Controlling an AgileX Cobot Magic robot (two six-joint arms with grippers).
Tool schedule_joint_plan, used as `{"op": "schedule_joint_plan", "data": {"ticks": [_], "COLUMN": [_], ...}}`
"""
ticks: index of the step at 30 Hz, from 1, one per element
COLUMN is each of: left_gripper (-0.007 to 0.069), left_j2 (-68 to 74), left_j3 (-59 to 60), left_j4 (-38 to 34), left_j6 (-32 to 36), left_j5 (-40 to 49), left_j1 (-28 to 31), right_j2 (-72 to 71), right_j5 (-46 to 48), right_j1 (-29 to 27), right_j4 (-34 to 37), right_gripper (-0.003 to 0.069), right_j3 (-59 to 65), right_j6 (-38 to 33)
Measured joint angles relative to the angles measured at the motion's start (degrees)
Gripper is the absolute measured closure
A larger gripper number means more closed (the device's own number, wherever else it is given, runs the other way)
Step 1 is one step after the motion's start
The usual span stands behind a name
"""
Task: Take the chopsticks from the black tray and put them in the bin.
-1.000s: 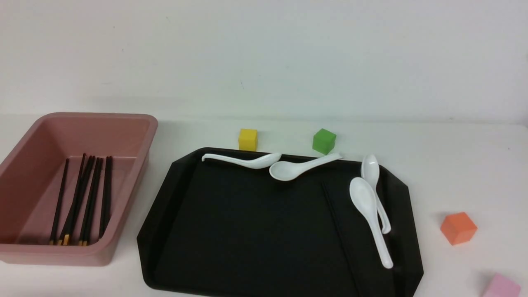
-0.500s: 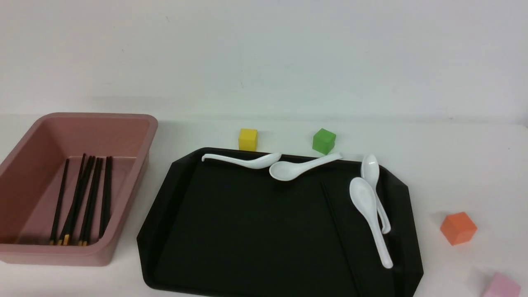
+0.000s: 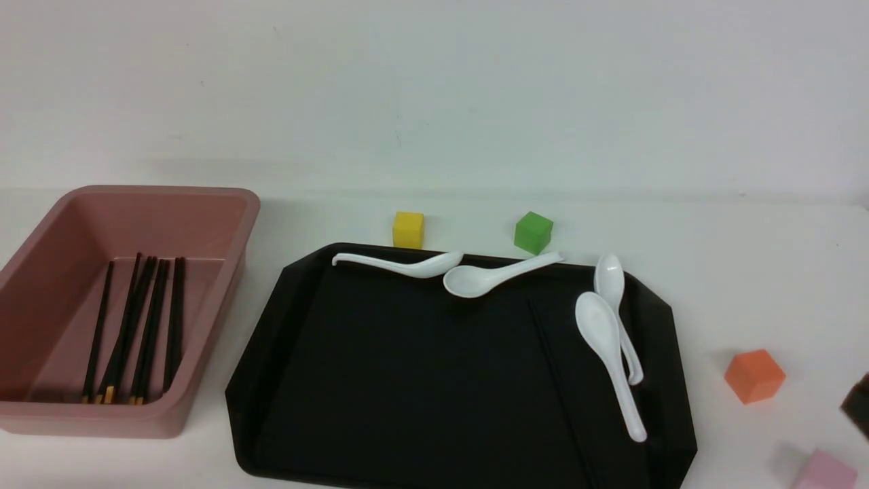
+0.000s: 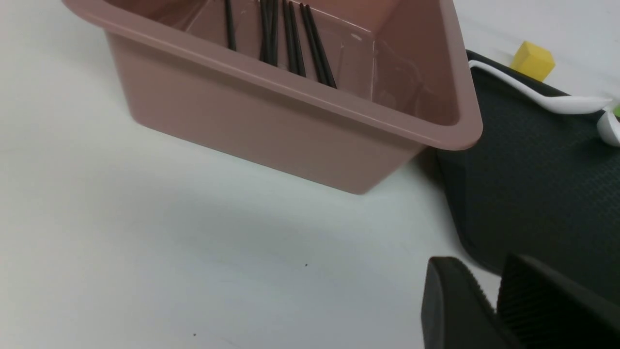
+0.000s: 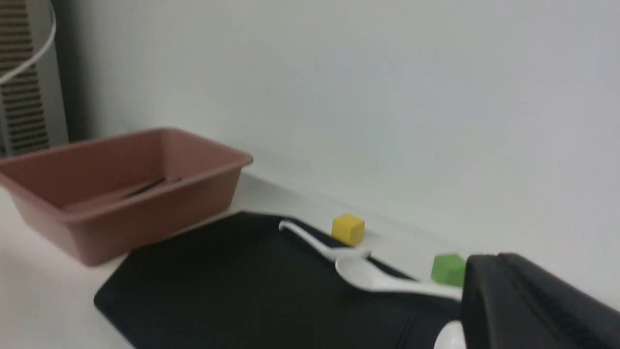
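The black tray [image 3: 407, 380] lies in the middle of the table. A thin black chopstick [image 3: 555, 370] lies on its right half, left of the spoons and hard to make out against the tray. Several chopsticks [image 3: 136, 326] lie in the pink bin [image 3: 163, 193] at the left; they also show in the left wrist view [image 4: 290, 39]. My left gripper [image 4: 487, 278] is open and empty over the table in front of the bin [image 4: 266, 131] and the tray [image 4: 533, 184]. My right gripper [image 5: 499, 264] is shut and empty beyond the tray's right side, just showing at the front view's right edge [image 3: 857, 407].
Several white spoons lie on the tray: two at its far rim [image 3: 400, 265] [image 3: 489, 275], two at its right [image 3: 607, 353] [image 3: 614, 299]. A yellow cube [image 3: 408, 229] and green cube [image 3: 533, 232] stand behind the tray. An orange cube [image 3: 753, 375] and pink cube [image 3: 825, 470] stand to its right.
My right gripper has come into the front view at the right edge, near the orange and pink cubes. Nothing on the tray or in the bin has moved.
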Motion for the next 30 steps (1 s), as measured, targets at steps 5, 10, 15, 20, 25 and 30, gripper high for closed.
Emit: {"op": "schedule_joint_plan", "data": {"ticks": [5,10,15,20,25,30], "left_gripper": [0.0459,0.0459,0.0459,0.0459,0.0459,0.0459], "left_j2": [0.00,0.00,0.00,0.00,0.00,0.00], "left_j3": [0.00,0.00,0.00,0.00,0.00,0.00], "left_j4": [0.00,0.00,0.00,0.00,0.00,0.00], "left_j6": [0.00,0.00,0.00,0.00,0.00,0.00], "left_j5": [0.00,0.00,0.00,0.00,0.00,0.00], "left_j1": [0.00,0.00,0.00,0.00,0.00,0.00], "right_j2": [0.00,0.00,-1.39,-4.21,-9.45,-13.38], "right_j5": [0.79,1.75,2.12,1.23,0.79,6.72], "right_j1": [0.00,0.00,-0.05,-2.90,-14.37,-23.96], "right_j4": [0.00,0.00,0.00,0.00,0.00,0.00], "right_gripper": [0.0629,0.0622,0.0613,0.0609,0.0603,0.0597], "right_j3": [1.68,1.94,1.99,3.91,11.44,12.97], "right_j6": [0.00,0.00,0.00,0.00,0.00,0.00]}}
